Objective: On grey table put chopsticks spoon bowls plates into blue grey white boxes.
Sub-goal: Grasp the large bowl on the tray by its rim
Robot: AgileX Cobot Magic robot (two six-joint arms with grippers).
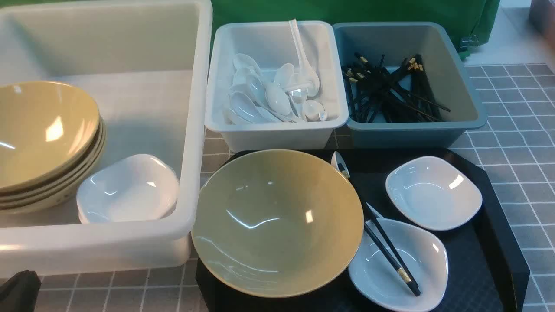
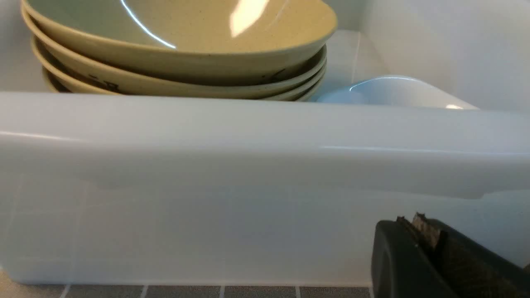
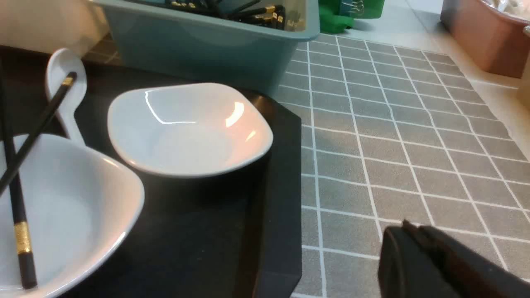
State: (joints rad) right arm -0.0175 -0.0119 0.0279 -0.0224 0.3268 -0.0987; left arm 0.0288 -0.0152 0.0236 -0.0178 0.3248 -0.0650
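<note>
On the black tray (image 1: 498, 242) stand a tan bowl (image 1: 277, 221) and two white plates (image 1: 433, 193) (image 3: 186, 128). A pair of chopsticks (image 1: 390, 251) (image 3: 22, 238) lies across the nearer plate (image 1: 427, 260). A white spoon (image 1: 339, 164) (image 3: 64, 78) shows partly behind the bowl. The large white box (image 1: 197, 130) (image 2: 248, 165) holds stacked bowls (image 1: 43, 130) (image 2: 186, 62) and plates (image 1: 130, 188). My left gripper (image 2: 414, 223) is shut, empty, low beside that box's near wall. My right gripper (image 3: 408, 227) is shut, empty, over the grey table (image 3: 393, 124) right of the tray.
A small white box (image 1: 277, 134) holds several spoons and the blue-grey box (image 1: 403, 134) holds many chopsticks; both stand behind the tray. Green cloth (image 1: 347, 11) hangs at the back. A brownish tub (image 3: 484, 37) stands off the table's far right.
</note>
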